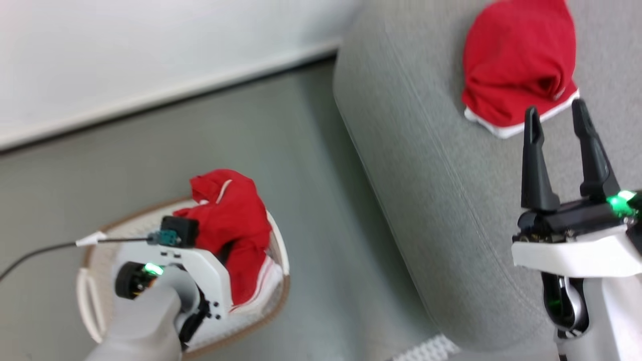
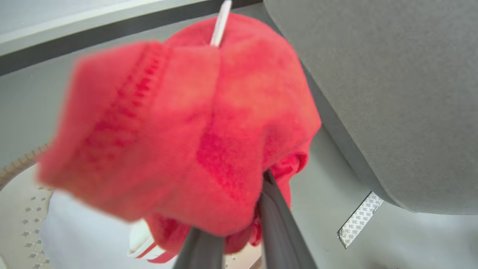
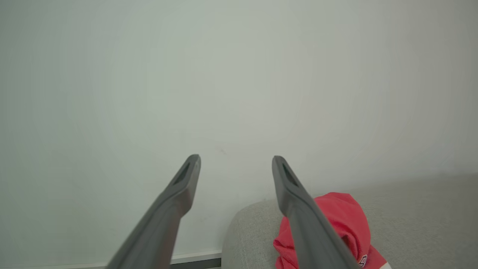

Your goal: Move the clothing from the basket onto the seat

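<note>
While I watched through the head camera, the grey seat (image 1: 426,175) took up the right side. One red garment (image 1: 516,60) lay bunched on its cushion, well in from the rounded edge, white hem toward me. The basket (image 1: 285,260) stood on the floor (image 1: 311,200) beside that edge. Another red piece (image 1: 233,220) rose out of the basket near its seat-side rim, pinched between the fingers of my left gripper (image 2: 239,224). My right gripper (image 1: 555,108) hovered spread and empty, just beside the bunched garment's hem.
</note>
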